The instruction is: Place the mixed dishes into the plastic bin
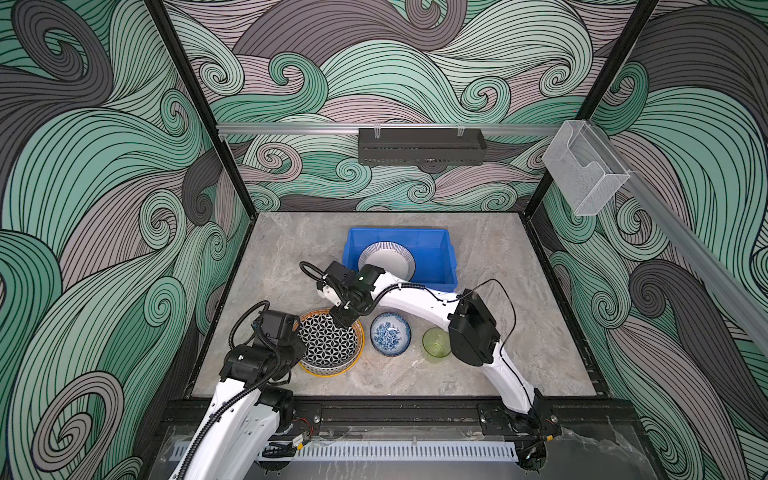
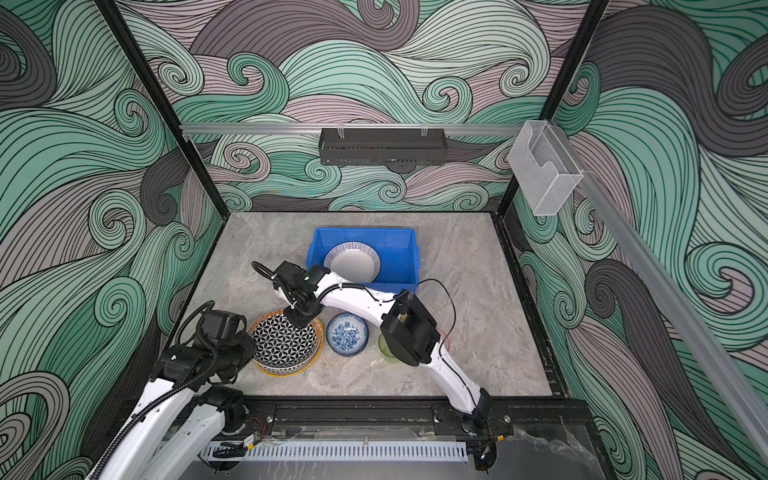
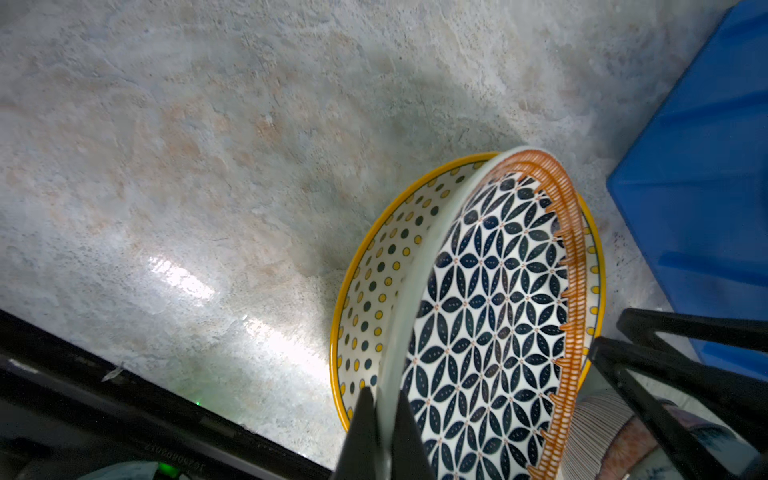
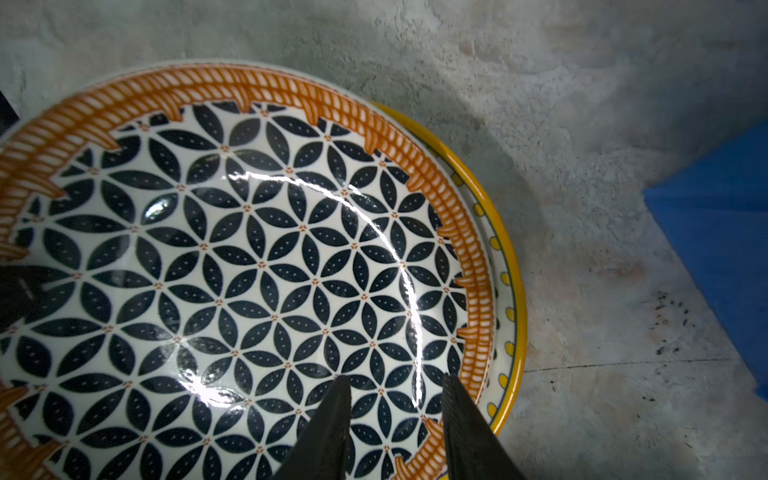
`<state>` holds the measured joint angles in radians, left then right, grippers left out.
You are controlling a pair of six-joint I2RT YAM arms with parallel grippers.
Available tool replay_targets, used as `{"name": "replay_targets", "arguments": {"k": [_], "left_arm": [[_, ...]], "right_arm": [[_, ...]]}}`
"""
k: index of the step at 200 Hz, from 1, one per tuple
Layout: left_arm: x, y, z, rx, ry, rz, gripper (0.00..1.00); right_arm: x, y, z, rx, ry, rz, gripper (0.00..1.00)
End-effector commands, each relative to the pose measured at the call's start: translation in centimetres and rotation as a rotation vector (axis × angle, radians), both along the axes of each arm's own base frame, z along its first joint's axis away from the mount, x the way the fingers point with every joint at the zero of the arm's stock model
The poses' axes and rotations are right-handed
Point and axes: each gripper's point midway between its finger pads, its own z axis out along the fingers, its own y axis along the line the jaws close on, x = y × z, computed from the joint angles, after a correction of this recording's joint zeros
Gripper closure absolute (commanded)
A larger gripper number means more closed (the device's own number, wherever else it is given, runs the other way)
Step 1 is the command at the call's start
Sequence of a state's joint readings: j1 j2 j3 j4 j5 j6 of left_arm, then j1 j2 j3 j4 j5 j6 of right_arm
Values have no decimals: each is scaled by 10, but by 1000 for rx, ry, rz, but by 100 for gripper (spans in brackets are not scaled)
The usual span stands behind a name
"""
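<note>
The star-patterned plate (image 1: 328, 345) (image 2: 282, 343) lies in the dotted-rim plate (image 1: 328, 372) (image 3: 374, 266) at the front left of the table. My left gripper (image 3: 384, 395) is shut on the star plate's (image 3: 490, 291) near-left rim, and that side is tipped up off the dotted plate. My right gripper (image 1: 345, 320) (image 4: 395, 378) hangs open over the star plate's (image 4: 257, 266) far-right edge, holding nothing. The blue plastic bin (image 1: 432, 249) (image 2: 399, 249) holds the striped-rim plate (image 1: 386, 262). A blue-floral bowl (image 1: 390, 333) and a green cup (image 1: 435, 345) stand to the right.
The right arm's elbow (image 1: 473, 328) hangs close over the green cup. A black perforated tray (image 1: 422, 146) hangs on the back wall. A clear holder (image 1: 584, 166) is mounted on the right wall. A black frame rail (image 1: 374, 409) runs along the table's front edge.
</note>
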<state>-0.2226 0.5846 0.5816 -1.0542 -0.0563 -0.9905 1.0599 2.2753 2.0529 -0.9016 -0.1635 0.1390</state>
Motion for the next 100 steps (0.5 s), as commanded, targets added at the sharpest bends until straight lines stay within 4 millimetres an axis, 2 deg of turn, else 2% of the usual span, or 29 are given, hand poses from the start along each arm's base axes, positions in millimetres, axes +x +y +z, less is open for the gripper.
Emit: {"name": "replay_targets", "arguments": {"k": [1,34,100], "left_arm": [[16,-3,36,-22,-115,-9,100],[17,-2,50,-5,-120,-29,100],[19,0,87,-6,-200,-28,100]], "right_arm": [[11,-3,42,48,-74,-30,61],[18,-5,69,87,-131,-58,60],[45,-27,116,178,-204,-137,58]]}}
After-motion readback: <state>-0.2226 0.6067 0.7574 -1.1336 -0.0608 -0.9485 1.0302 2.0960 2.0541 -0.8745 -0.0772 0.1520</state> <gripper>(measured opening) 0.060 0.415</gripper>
